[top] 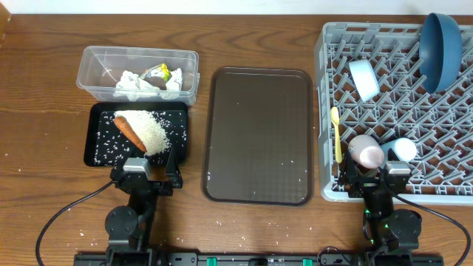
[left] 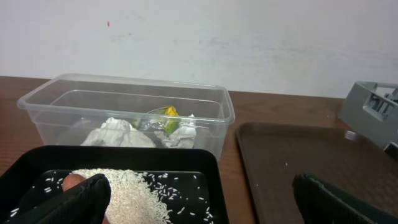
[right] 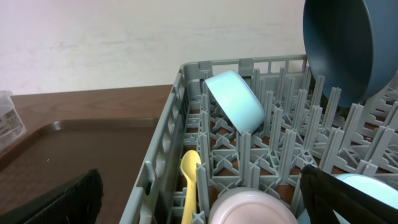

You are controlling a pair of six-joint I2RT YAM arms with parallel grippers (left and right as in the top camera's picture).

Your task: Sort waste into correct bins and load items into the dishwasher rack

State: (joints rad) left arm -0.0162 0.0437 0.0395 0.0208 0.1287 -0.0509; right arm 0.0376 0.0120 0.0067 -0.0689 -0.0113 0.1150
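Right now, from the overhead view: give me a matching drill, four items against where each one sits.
Items:
1. carrot
2. tissue
3. spoon
4. plate

Places:
A. standing on edge in the far right corner of the rack
B. on the black tray, with the rice
C. inside the clear tub
D. lying flat along the rack's left wall

Pairs: 1-B, 2-C, 3-D, 4-A
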